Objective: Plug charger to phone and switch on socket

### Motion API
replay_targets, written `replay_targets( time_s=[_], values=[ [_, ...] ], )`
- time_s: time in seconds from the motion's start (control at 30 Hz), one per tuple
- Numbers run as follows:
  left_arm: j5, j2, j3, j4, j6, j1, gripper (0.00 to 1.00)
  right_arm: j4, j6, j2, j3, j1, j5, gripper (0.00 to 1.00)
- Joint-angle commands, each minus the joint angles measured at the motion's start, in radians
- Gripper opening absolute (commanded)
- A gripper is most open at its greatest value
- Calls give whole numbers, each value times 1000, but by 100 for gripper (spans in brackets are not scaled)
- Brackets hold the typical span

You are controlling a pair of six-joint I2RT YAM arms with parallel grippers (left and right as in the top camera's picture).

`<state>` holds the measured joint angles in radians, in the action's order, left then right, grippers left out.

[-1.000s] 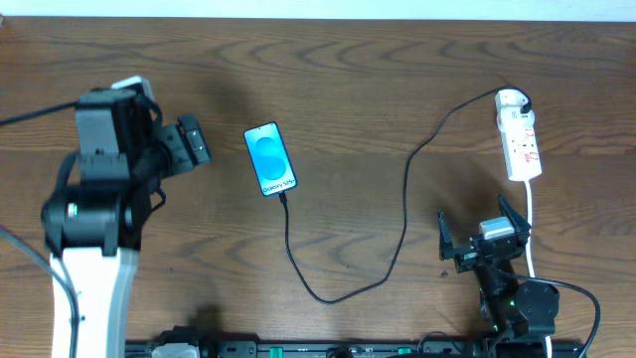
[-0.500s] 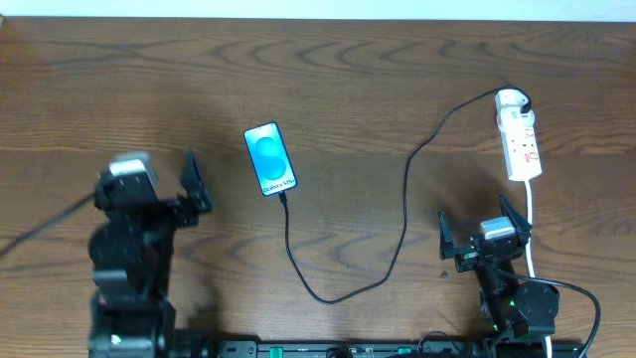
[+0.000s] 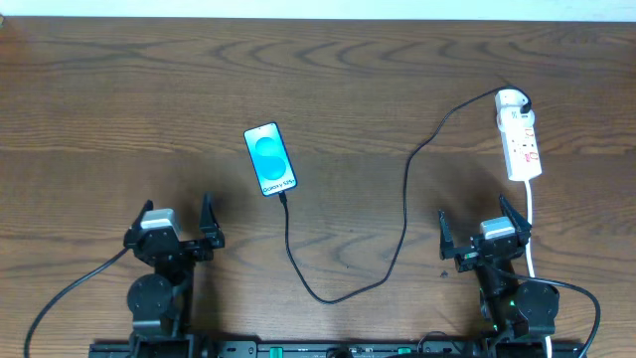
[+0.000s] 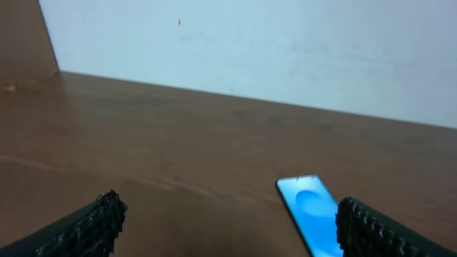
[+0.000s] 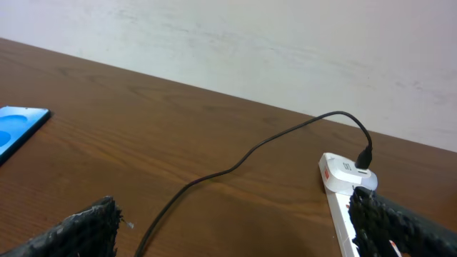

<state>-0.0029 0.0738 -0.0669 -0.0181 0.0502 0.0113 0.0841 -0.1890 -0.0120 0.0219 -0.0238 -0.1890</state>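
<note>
The phone (image 3: 270, 159) lies face up on the table, blue screen lit; it also shows in the left wrist view (image 4: 308, 213) and at the left edge of the right wrist view (image 5: 16, 128). The charger cable (image 3: 404, 219) runs from the phone's lower end in a loop to the top of the socket (image 3: 520, 135), a white power strip at the right; both show in the right wrist view, cable (image 5: 235, 165) and socket (image 5: 343, 178). My left gripper (image 3: 177, 231) is open and empty near the front edge. My right gripper (image 3: 483, 235) is open and empty, just below the socket.
The strip's thick white cord (image 3: 531, 229) runs down past my right gripper. A pale wall (image 4: 250, 50) rises behind the table's far edge. A tiny bit of debris (image 5: 128, 224) lies near my right gripper's left finger.
My left arm has drawn back from beside the phone to the table's front edge at the left. The right arm, phone and cable have not moved.
</note>
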Motion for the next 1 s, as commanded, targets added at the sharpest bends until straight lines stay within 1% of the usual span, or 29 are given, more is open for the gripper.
replay_targets(
  time_s=[0.0,0.03,0.1,0.17,0.97],
  values=[
    [-9,-54,50,8,-21,-1,96,-3,1,6,-6,-8,3,99],
    [-10,-63,62,8,-22,-1,96,-3,1,6,-6,-8,3,99],
    [-9,-73,63,-55,-24,-1,96,-3,1,6,-6,-8,3,99],
    [-9,-73,63,-55,-40,-1,96,-3,1,6,-6,-8,3,99],
    [-9,-63,63,-55,-39,-1,96,-3,1,6,-6,-8,3,99]
  ],
)
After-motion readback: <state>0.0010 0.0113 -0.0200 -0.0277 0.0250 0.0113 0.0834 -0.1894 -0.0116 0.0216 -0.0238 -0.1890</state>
